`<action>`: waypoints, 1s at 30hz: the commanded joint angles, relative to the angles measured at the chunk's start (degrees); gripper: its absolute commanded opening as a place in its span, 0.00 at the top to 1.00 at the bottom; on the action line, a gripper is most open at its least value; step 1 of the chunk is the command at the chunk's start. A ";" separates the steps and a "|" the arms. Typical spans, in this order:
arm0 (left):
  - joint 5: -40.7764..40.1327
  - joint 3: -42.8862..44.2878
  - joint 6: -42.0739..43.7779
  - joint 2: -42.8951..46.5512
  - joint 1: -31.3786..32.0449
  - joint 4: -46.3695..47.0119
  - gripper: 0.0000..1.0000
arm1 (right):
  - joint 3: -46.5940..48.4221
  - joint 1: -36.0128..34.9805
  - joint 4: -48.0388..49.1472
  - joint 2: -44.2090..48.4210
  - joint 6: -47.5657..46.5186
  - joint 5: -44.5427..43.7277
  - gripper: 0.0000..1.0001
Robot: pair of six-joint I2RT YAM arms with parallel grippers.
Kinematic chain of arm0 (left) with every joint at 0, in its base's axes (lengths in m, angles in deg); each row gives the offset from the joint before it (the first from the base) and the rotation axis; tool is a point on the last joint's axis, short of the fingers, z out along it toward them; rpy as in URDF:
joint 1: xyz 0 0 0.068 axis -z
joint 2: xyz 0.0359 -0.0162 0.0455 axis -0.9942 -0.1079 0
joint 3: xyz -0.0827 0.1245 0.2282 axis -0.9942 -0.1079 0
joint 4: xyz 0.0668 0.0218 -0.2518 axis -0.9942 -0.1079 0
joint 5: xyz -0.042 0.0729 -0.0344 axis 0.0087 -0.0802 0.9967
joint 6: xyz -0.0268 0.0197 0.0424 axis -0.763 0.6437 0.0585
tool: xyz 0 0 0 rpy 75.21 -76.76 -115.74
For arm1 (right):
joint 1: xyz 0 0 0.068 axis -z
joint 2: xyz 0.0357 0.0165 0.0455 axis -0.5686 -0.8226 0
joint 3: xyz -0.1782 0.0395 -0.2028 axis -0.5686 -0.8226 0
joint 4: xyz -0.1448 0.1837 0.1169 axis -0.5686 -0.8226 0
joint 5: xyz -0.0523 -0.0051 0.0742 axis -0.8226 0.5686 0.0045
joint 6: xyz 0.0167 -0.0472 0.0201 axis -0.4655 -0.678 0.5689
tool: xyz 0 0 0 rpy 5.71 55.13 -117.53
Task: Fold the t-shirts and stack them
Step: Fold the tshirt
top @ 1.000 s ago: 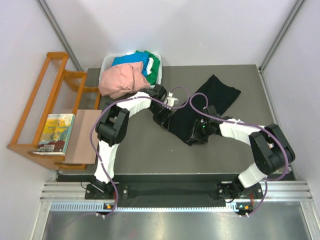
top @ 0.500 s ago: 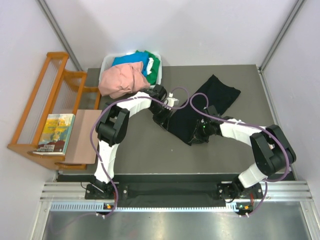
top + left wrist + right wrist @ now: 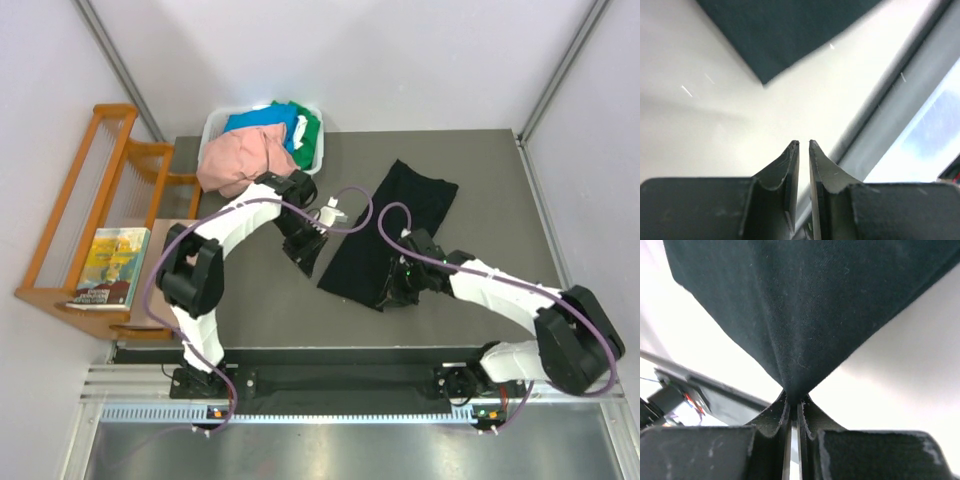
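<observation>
- Grey tabletop (image 3: 250,310) carried a large black cloth t-shirt (image 3: 400,220), lying diagonally near its middle.
- Right gripper (image 3: 794,401) was clenched on the shirt's near edge.
- Left gripper (image 3: 803,144), jaws all but together and empty, was just beside its left corner.

Matt black cloth shirt (image 3: 365,255), matt grey table (image 3: 480,170), wooden rack (image 3: 115,110)
</observation>
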 commanded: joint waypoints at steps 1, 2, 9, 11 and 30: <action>2.07 -2.11 6.58 9.71 1.14 -13.50 0.80 | -3.35 -6.72 -4.99 7.48 5.42 0.27 0.98; 2.07 -2.64 6.50 10.95 1.48 -13.95 0.79 | -4.58 -9.52 -5.61 10.45 6.56 0.10 0.98; 1.01 -5.81 2.55 18.87 2.72 -13.96 0.78 | -7.14 -17.63 -12.38 23.30 15.45 -4.38 0.97; 1.01 -6.07 0.71 19.75 3.24 -13.34 0.70 | -7.84 -17.72 -12.82 24.01 15.54 -5.00 0.93; -2.50 -12.31 -10.28 8.33 12.12 -0.88 0.27 | -5.82 -17.63 -10.01 16.64 13.35 -5.18 0.77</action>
